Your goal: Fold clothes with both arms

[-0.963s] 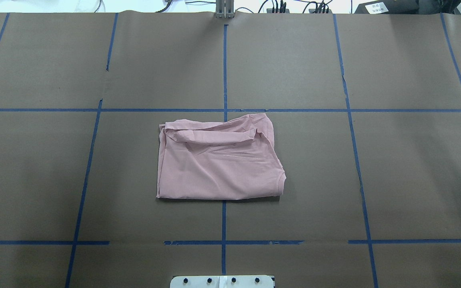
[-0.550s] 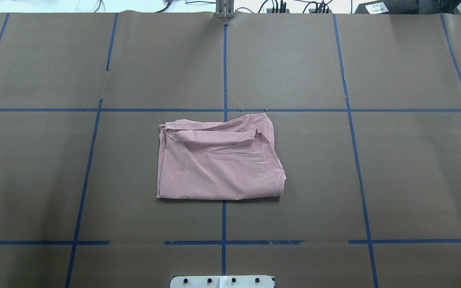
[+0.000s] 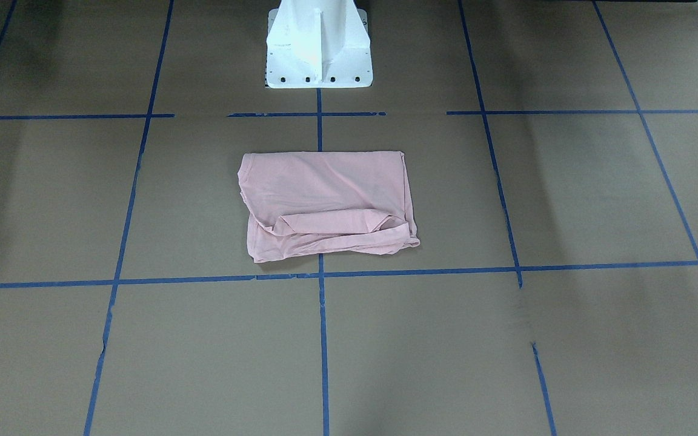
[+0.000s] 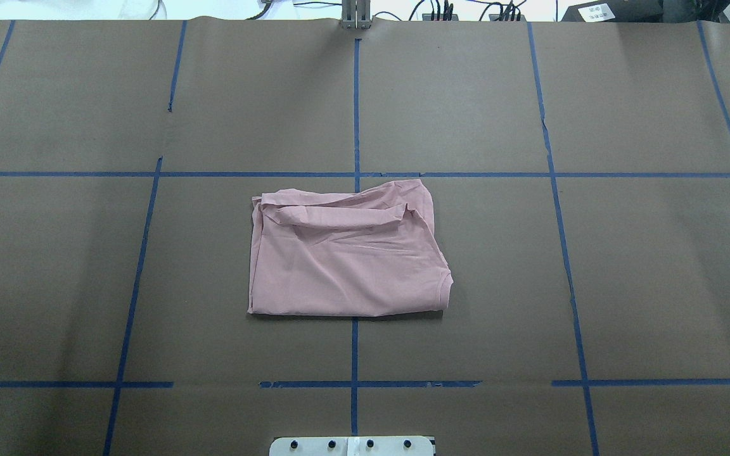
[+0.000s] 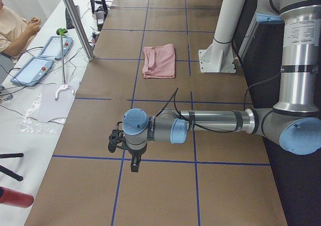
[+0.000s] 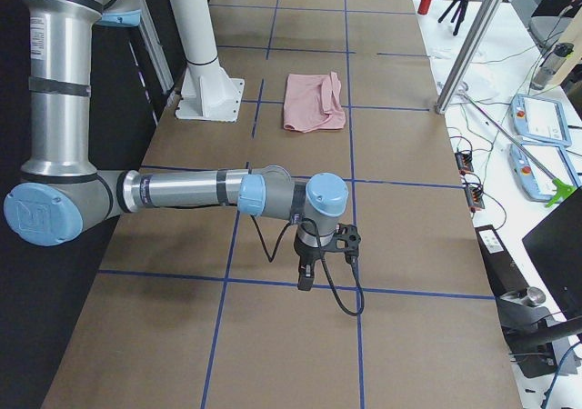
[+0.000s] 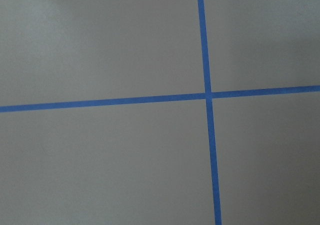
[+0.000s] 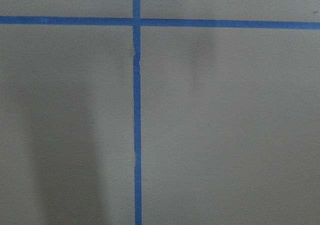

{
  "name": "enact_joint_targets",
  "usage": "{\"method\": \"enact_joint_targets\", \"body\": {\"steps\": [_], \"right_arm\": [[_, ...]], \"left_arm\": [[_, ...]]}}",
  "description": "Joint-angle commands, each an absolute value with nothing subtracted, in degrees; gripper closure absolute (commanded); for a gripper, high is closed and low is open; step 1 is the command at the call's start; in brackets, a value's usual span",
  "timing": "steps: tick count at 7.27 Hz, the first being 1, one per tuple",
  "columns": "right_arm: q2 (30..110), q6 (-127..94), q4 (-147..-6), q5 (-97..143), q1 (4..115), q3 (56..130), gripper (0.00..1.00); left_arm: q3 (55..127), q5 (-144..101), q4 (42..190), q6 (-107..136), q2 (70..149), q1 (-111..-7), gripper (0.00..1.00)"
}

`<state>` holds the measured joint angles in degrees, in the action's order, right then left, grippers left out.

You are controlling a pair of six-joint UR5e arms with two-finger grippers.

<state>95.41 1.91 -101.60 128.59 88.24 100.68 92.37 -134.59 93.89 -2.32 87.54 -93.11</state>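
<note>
Overhead exterior shows the shirt (image 4: 346,253) lying folded mid-table (image 4: 498,285), near the base (image 4: 352,445). Left gripper (image 5: 134,161) and right gripper (image 6: 305,277) hang well apart from it; I cannot tell whether either is parted.

Your overhead view looks down on the table (image 4: 656,266) from behind the white base (image 4: 352,446); your front view faces back steeply from the opposite edge. Both share the pink T-shirt (image 4: 346,266). End cameras look lengthwise; wrist cameras hang close over tape (image 7: 208,95).
</note>
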Motion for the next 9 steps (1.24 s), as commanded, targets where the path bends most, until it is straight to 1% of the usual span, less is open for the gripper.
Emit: {"method": "enact_joint_targets", "body": {"steps": [1, 5, 9], "right_arm": [[95.4, 1.9, -101.5, 128.6, 88.2, 100.7, 0.00], [95.6, 1.8, -101.5, 128.4, 88.2, 100.7, 0.00], [95.6, 1.8, -101.5, 128.4, 88.2, 100.8, 0.00]], "left_arm": [[93.3, -134.0, 93.2, -2.6, 87.4, -92.7, 0.00], [94.9, -135.0, 94.3, -2.8, 86.6, -92.5, 0.00], [94.7, -134.3, 94.0, -2.8, 86.6, -92.5, 0.00]]}}
